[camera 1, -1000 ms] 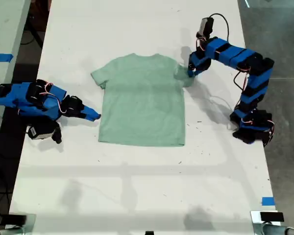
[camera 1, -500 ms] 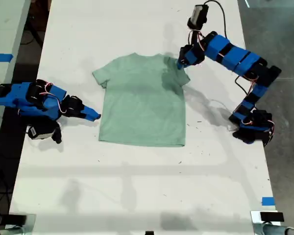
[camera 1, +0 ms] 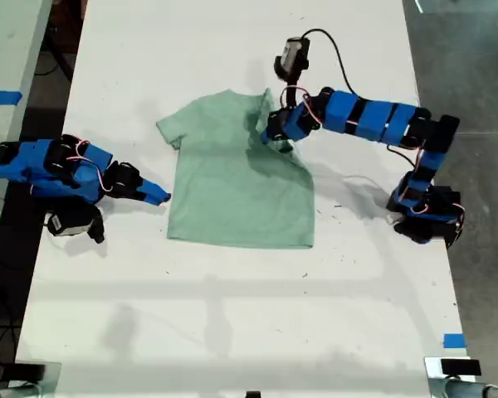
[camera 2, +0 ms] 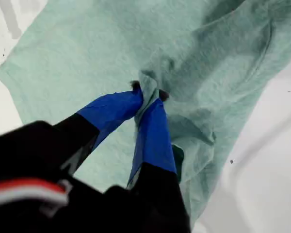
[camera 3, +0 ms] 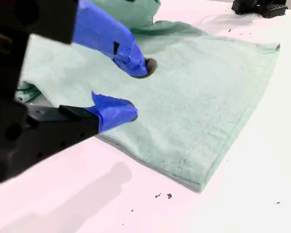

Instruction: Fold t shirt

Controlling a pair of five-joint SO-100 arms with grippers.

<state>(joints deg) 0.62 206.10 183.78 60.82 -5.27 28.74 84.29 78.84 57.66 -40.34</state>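
The pale mint-green t shirt (camera 1: 232,186) lies flat on the white table, neck toward the far edge. My first gripper (camera 1: 271,134) is shut on the sleeve from the exterior view's right, holding it lifted and drawn over the chest. In the first wrist view its blue fingers (camera 2: 155,131) pinch a bunched fold of the t shirt (camera 2: 87,53). My second gripper (camera 1: 161,197) rests low on the table at the shirt's edge on the exterior view's left. It stands open (camera 3: 136,90), with nothing between its fingers, beside the t shirt (camera 3: 208,97).
The table (camera 1: 232,332) is white and long. The first arm's base (camera 1: 427,217) stands at the exterior view's right; it also shows as a dark base (camera 3: 259,6) in the second wrist view. Blue tape (camera 1: 454,341) marks the near right corner in the exterior view.
My first gripper has carried the sleeve leftward in the exterior view, from the shirt's right edge onto the chest. The second arm has not moved.
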